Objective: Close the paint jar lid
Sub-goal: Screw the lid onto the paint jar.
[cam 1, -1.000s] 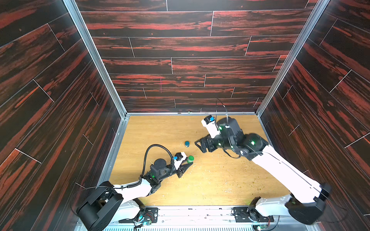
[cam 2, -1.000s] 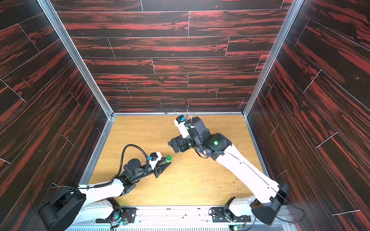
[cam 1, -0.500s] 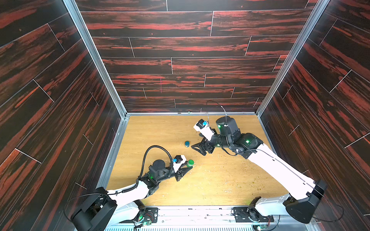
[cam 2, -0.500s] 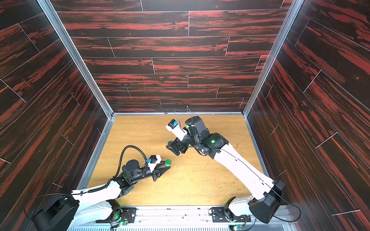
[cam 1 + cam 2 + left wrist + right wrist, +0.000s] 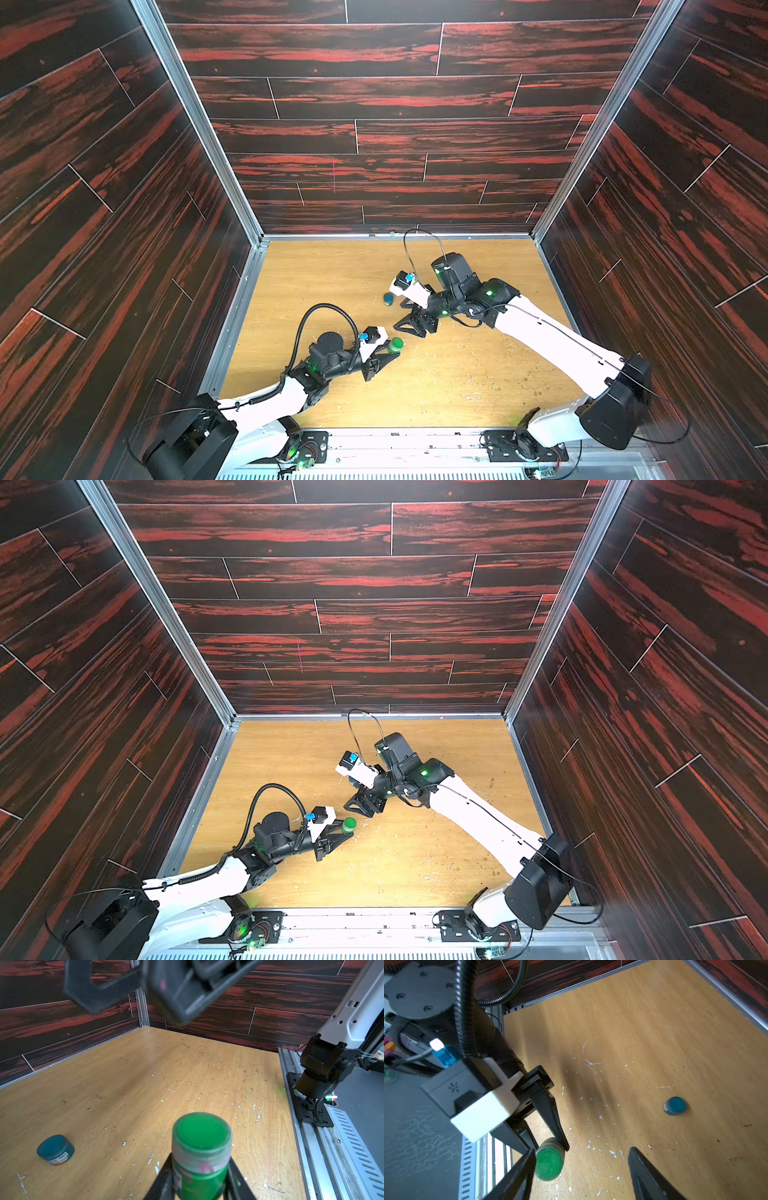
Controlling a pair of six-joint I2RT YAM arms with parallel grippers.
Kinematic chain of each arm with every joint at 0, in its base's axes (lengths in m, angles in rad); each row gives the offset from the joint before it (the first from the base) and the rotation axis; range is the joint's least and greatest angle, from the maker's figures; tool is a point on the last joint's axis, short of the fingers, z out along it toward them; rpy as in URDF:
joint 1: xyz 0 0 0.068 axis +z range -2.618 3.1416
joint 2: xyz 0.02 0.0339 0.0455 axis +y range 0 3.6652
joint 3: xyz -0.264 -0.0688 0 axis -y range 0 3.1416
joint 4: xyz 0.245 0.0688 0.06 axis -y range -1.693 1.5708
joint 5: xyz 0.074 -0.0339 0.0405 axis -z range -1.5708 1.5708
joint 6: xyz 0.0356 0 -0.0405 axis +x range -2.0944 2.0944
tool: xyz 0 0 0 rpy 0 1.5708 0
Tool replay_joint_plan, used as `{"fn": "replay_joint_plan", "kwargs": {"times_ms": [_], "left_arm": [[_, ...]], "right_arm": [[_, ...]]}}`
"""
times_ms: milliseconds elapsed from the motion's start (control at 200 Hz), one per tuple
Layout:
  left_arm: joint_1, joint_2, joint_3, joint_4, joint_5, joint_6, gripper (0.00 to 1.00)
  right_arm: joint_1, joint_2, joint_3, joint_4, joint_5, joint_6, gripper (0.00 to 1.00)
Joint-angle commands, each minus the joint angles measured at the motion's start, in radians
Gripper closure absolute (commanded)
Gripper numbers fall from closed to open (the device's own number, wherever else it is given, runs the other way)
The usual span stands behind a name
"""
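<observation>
While the left gripper pinches the green paint jar near mid-table, the jar's long axis stands roughly vertical, green top facing up. A small teal jar rests farther back. The right gripper, its 2 fingers spread and empty, hovers just beside.

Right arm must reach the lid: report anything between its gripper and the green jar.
Nothing visible does: open air separates the right gripper from the green jar in the left gripper; the teal jar lies aside.
</observation>
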Motion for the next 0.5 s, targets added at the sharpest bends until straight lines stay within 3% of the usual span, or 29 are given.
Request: {"fn": "replay_joint_plan", "kwargs": {"times_ms": [0, 491], "left_arm": [[0.006, -0.020, 0.007, -0.006, 0.021, 0.017, 0.73], [0.006, -0.017, 0.012, -0.014, 0.005, 0.017, 0.73]], "right_arm": [[0.000, 0.018, -0.004, -0.038, -0.039, -0.016, 0.30], [0.049, -0.015, -0.145, 0.004, -0.005, -0.009, 0.32]]}}
